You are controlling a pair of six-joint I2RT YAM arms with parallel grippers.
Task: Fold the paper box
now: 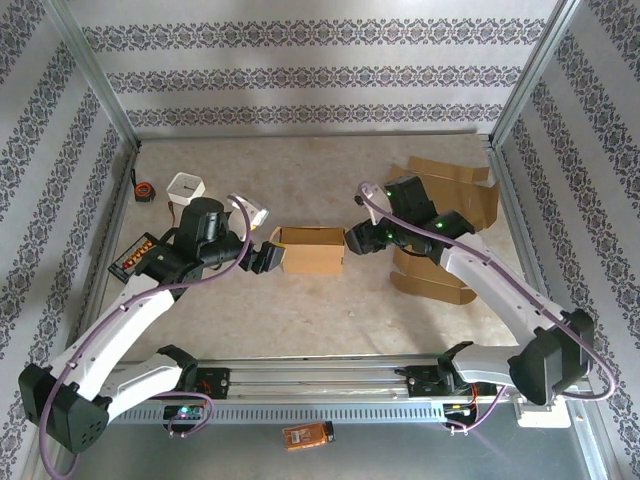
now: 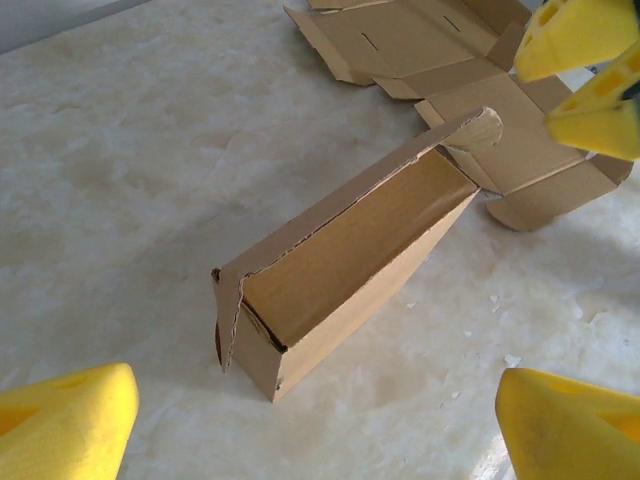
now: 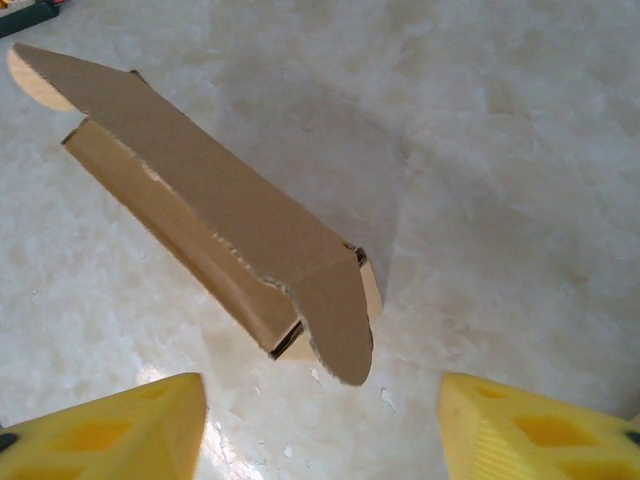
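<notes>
Brown paper box (image 1: 310,250) stands mid-tabletop (image 1: 300,330) in the top view, the left gripper (image 1: 268,257) just beside its left end and the right gripper (image 1: 357,240) beside its right. Left wrist: fingers (image 2: 70,425) spread wide, empty, box ahead. Right wrist: jaws likewise parted, empty, box ahead.

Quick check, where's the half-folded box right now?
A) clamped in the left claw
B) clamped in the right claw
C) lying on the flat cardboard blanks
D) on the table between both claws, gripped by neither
D: the open-topped cardboard box sits on the table with the left claw and right claw at its two ends. In the wrist views, both claws are open and stop short of it.
</notes>
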